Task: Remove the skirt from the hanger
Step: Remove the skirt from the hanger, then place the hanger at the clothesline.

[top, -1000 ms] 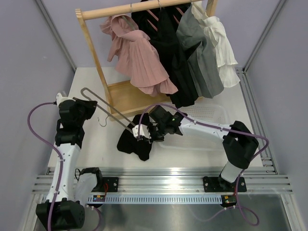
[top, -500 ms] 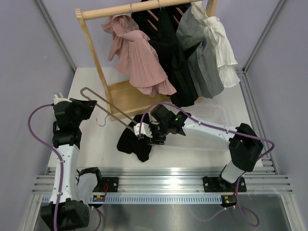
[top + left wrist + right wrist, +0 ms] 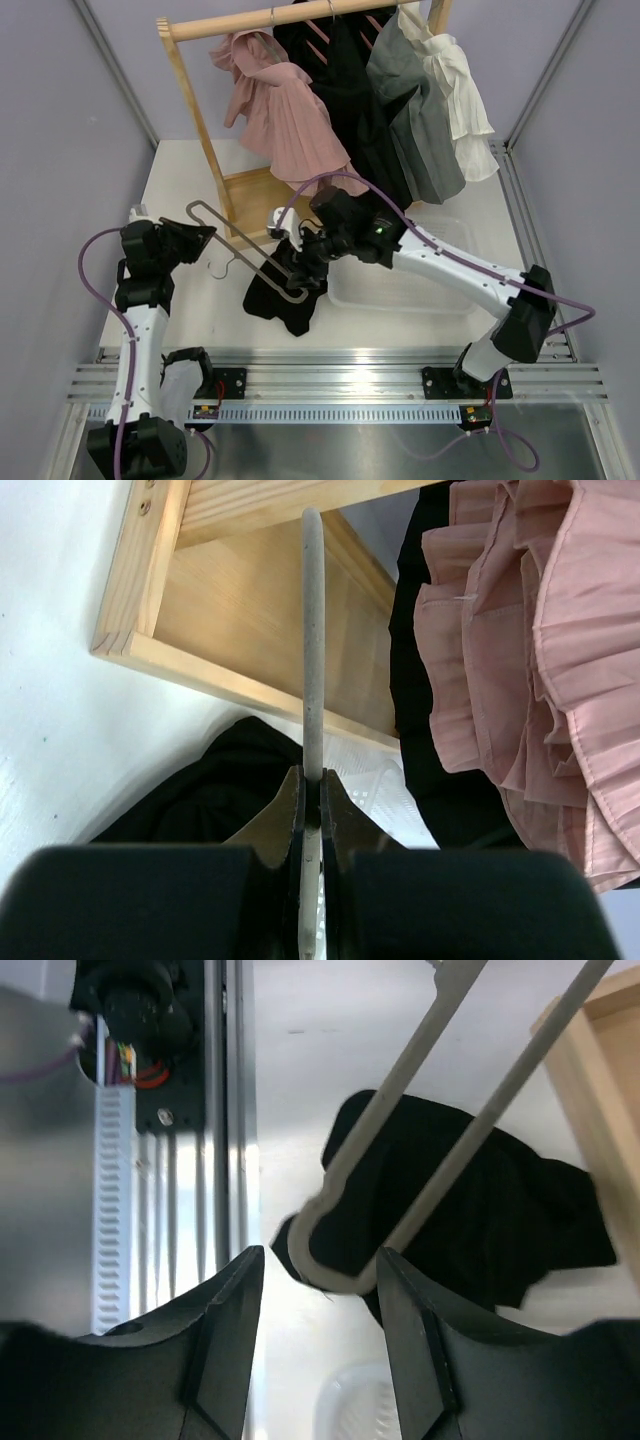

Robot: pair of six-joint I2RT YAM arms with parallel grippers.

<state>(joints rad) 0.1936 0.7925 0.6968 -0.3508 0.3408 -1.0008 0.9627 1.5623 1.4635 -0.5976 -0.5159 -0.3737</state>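
A white worktop (image 3: 180, 180) walled in pale lavender carries a wooden garment rack (image 3: 255, 195) at the back, hung with a pink pleated garment (image 3: 290, 125) and darker clothes whose hems drop close to the right arm

The left end effector (image 3: 200, 233) is shut tight on the thin grey wire hanger (image 3: 240, 255). In its wrist view the two fingers pinch the rod (image 3: 311, 630) with no gap, and the rod runs straight ahead of the end effector (image 3: 311, 790), across the rack's wooden base frame, with the pink pleats (image 3: 520, 680) off to the right

The right end effector (image 3: 303, 265) is about half open and holds nothing. From its wrist camera the hanger's rounded end (image 3: 440, 1160) lies between and just beyond the fingertips (image 3: 320, 1255), above the crumpled black skirt (image 3: 480, 1220)

The skirt (image 3: 275, 300) sits heaped on the worktop directly below the right end effector, well ahead of the left one. Whether any fabric is caught on the wire cannot be told. A clear plastic bin (image 3: 440, 290) lies beside the right end effector, under its forearm. The aluminium rail (image 3: 340, 375) edges the worktop on the near side, and bare white surface lies between the skirt and that rail
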